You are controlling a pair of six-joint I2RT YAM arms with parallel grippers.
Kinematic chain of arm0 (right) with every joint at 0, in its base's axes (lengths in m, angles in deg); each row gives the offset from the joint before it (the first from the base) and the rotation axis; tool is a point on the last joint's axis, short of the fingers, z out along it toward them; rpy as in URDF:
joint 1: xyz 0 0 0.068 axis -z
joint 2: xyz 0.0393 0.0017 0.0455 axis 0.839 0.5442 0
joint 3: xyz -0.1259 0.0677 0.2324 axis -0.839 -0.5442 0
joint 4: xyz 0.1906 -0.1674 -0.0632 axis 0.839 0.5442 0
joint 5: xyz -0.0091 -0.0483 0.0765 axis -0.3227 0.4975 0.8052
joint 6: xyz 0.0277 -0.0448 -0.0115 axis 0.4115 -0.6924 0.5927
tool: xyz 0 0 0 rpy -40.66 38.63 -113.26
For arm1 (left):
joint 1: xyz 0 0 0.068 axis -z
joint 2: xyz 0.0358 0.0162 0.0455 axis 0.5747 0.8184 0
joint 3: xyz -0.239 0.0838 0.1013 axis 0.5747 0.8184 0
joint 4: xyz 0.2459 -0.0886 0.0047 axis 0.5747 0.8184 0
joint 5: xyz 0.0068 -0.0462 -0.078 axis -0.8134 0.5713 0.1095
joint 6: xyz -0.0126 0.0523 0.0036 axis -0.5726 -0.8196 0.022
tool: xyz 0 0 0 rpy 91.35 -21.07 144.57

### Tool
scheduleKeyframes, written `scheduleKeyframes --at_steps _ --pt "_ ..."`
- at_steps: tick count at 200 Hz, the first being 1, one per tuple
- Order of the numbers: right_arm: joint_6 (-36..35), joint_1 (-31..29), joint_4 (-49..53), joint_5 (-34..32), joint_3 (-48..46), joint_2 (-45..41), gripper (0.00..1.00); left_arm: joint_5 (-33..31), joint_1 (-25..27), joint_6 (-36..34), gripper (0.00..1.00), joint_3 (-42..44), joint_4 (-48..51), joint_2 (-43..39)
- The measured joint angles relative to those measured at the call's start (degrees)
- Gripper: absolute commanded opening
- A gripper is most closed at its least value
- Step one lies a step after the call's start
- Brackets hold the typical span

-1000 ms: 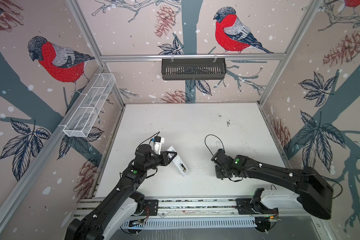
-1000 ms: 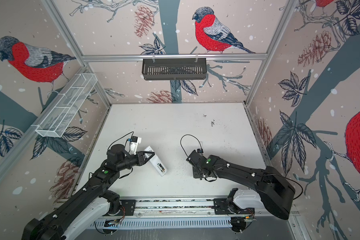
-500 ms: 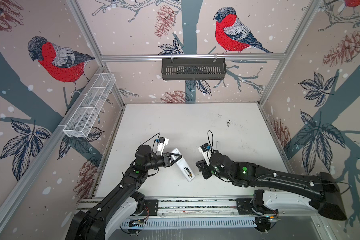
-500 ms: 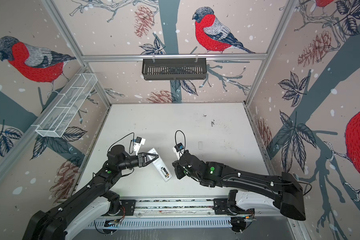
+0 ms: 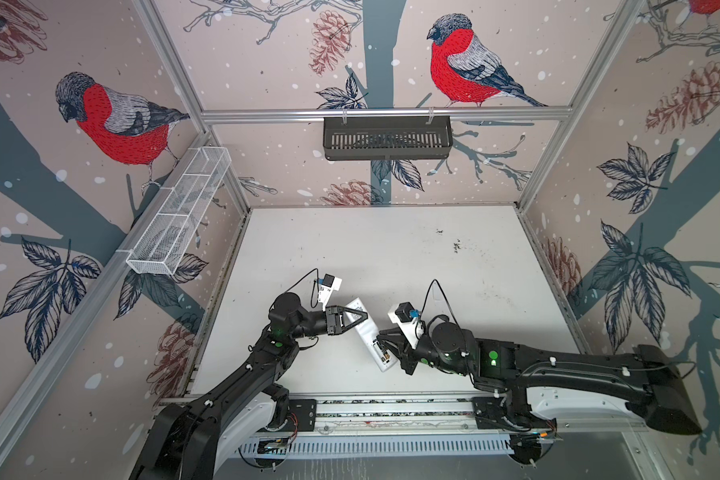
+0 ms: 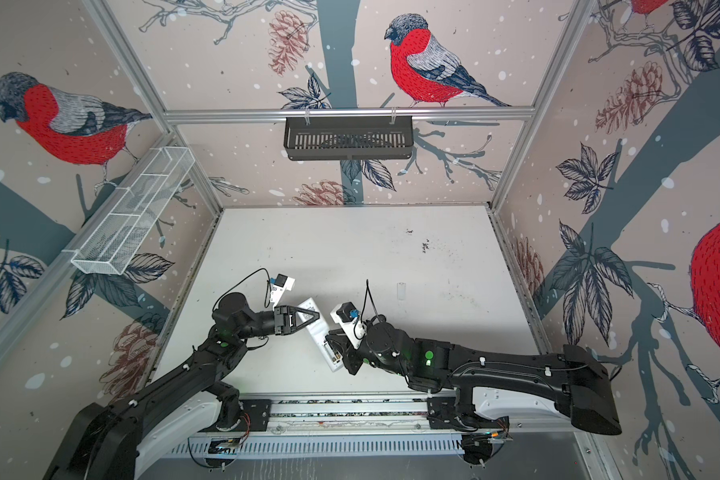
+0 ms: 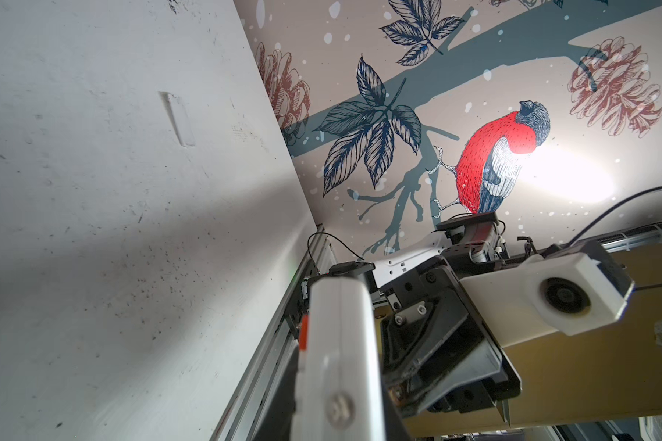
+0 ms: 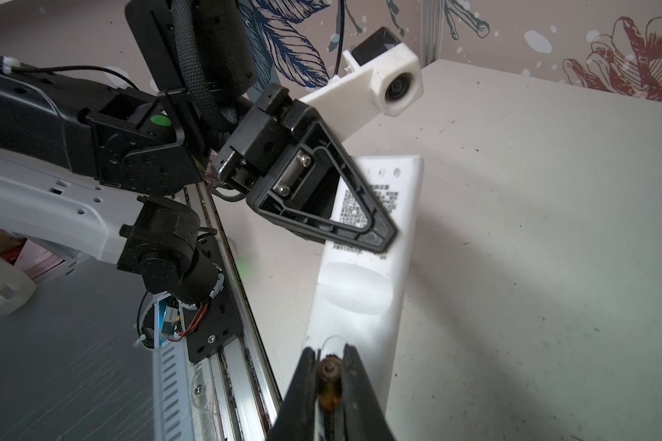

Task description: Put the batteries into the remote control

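Right wrist view: the right jaws are pressed onto a battery (image 8: 328, 376), its coppery end showing between the two black fingers (image 8: 302, 393). That cell hangs just over the near end of the remote control (image 8: 360, 301), which is turned back-up, showing printed text and an oval recess. Farther along, the left jaws pinch the remote control across its thickness near its far end, with one triangular finger (image 8: 377, 238) lying over the print.

In both top views the remote control (image 5: 362, 328) (image 6: 316, 326) sits over the near middle of the tabletop (image 5: 391, 249). It slants from far left to near right between the two arms. Its near end shows an open dark slot (image 5: 382, 354) with a gold glint. At least one battery lies in the slot.

Left wrist view shows the remote control (image 7: 341, 343) edge-on, with an orange button (image 7: 302, 338) on its hidden face. That end is held clear of the tabletop. A small pale flat piece (image 6: 400, 291) lies alone on the tabletop, farther back and to the right of both jaws.
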Motion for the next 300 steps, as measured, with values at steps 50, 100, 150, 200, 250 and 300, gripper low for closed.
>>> scheduleKeyframes --at_steps 50,100,150,200,250,300 --pt "-1.68 -0.33 -3.85 2.43 -1.31 0.11 0.15 0.94 0.0 2.49 0.0 0.33 -3.63 0.31" --pt "-0.61 -0.9 -5.99 3.56 -3.17 0.61 0.15 0.94 0.0 2.93 0.0 0.42 -4.9 0.55" --pt "-0.33 -1.55 -6.67 3.39 -4.28 0.66 0.15 1.18 0.0 2.95 0.0 0.42 -5.64 0.66" --pt "-0.13 -1.7 -5.81 1.97 -4.33 0.63 0.27 1.22 0.0 2.93 0.0 0.42 -5.7 0.7" --pt "-0.15 -1.75 -4.98 1.03 -3.56 0.24 0.37 0.85 0.0 2.89 0.0 0.42 -5.68 0.42" --pt "0.76 -1.68 -2.58 -0.92 -2.38 -1.22 0.66 0.85 0.0 2.8 0.0 0.42 -5.66 0.31"
